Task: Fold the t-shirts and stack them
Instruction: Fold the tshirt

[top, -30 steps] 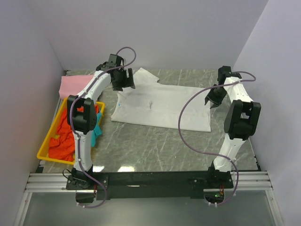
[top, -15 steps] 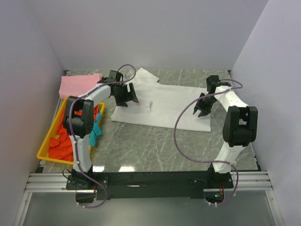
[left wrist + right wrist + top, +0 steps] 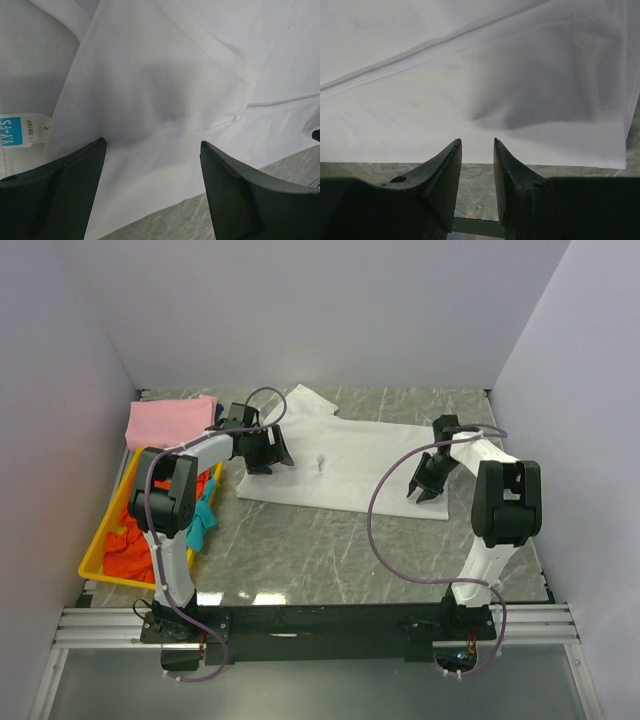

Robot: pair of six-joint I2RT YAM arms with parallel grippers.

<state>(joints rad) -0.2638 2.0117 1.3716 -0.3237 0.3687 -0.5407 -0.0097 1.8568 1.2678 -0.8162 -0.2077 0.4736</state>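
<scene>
White t-shirt [image 3: 350, 468] flat, ends at left claw [image 3: 271, 460] and right claw [image 3: 423, 489]

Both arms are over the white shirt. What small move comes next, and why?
Probably lower the left gripper and close its wide-open jaws on the near edge of the white t-shirt; the right gripper has its jaws narrow at the near hem corner.

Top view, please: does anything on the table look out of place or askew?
Mostly tidy. The white cloth t-shirt lies flat, apart from a small pucker near its middle. The crumpled teal cloth shirt spills over the rim of the yellow plastic tray, beside the heaped orange-red shirt.
</scene>
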